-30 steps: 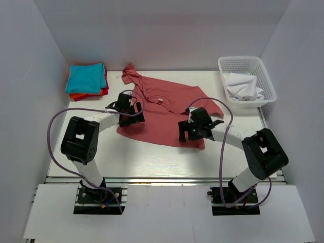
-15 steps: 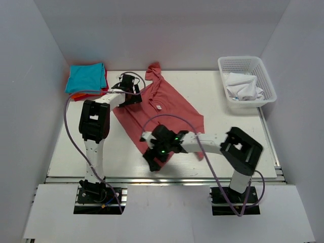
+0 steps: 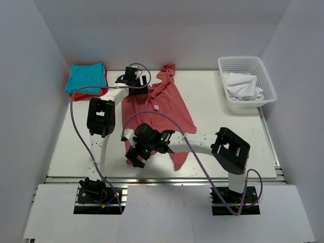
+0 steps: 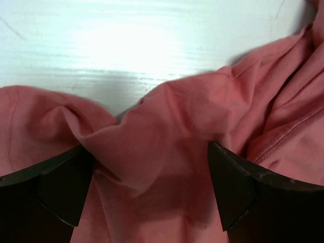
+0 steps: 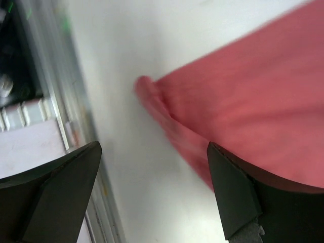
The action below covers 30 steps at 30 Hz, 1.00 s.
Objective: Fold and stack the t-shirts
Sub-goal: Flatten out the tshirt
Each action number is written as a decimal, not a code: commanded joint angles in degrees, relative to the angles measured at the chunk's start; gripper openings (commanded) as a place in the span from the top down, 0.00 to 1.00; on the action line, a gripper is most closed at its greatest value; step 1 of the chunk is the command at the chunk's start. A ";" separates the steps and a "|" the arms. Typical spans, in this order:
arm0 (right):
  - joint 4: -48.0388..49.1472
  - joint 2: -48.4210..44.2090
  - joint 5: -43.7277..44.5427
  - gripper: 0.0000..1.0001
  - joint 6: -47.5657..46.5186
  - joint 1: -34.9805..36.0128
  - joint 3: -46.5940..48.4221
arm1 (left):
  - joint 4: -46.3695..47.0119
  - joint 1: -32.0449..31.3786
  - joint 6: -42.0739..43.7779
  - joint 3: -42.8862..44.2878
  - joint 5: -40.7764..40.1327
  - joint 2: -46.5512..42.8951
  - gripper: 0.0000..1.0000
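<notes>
White walls closed in the desk (image 3: 228,131) on three sides.

Overhead view: the salmon-red t-shirt (image 3: 169,104) lay creased across the desk's middle, running from the far edge toward the near one. Folded t-shirts (image 3: 87,78), teal on top, were stacked at the far left corner. A basket (image 3: 243,58) holding white cloth (image 3: 244,86) stood far right. My left fingers (image 3: 135,80) were at the shirt's far left part, and my right fingers (image 3: 134,154) at its near left edge.

Left wrist view: my left fingers (image 4: 55,192) were spread wide, with bunched fabric lying between them, unpinched.

Right wrist view, blurred: my right fingers (image 5: 61,177) were spread wide over the shirt's edge, holding nothing.
</notes>
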 commanded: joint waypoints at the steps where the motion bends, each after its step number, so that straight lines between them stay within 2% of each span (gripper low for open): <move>1: 1.59 -6.33 10.90 0.10 5.48 -1.56 2.79 | -6.12 -0.46 0.27 3.49 -1.38 -2.22 0.00; 5: -0.07 -10.98 21.44 0.10 10.58 -5.16 1.48 | -13.84 1.20 -3.33 5.26 -10.95 -7.14 0.00; 7: -2.17 -12.57 23.84 0.10 10.68 -7.88 0.78 | -18.69 1.21 -5.09 4.39 -19.82 -10.92 0.00; 12: -6.31 -11.88 25.51 0.10 9.10 -12.28 1.03 | -24.48 2.35 -9.83 -4.91 -25.56 -19.44 0.00; 14: -8.16 -10.48 24.82 0.14 6.30 -14.04 1.21 | -25.90 2.35 -11.94 -9.82 -26.17 -23.13 0.00; 16: -9.39 -9.24 24.46 0.19 3.04 -14.13 1.73 | -24.16 2.35 -12.65 -13.53 -23.91 -25.86 0.00; 19: -12.55 -3.98 25.69 0.24 -1.09 -14.40 4.81 | -16.70 1.30 -10.37 -24.58 -15.49 -31.83 0.00; 22: -13.18 -1.07 24.99 0.24 -2.06 -14.31 7.53 | -8.87 0.77 -8.79 -32.41 -7.58 -36.15 0.00; 26: -11.07 1.66 26.12 0.24 -2.68 -14.22 8.33 | -3.77 0.24 -8.79 -38.76 -4.83 -38.43 0.00; 30: -11.07 5.26 28.49 0.32 -1.63 -14.48 10.17 | 1.77 -0.37 -7.65 -44.90 2.00 -39.14 0.00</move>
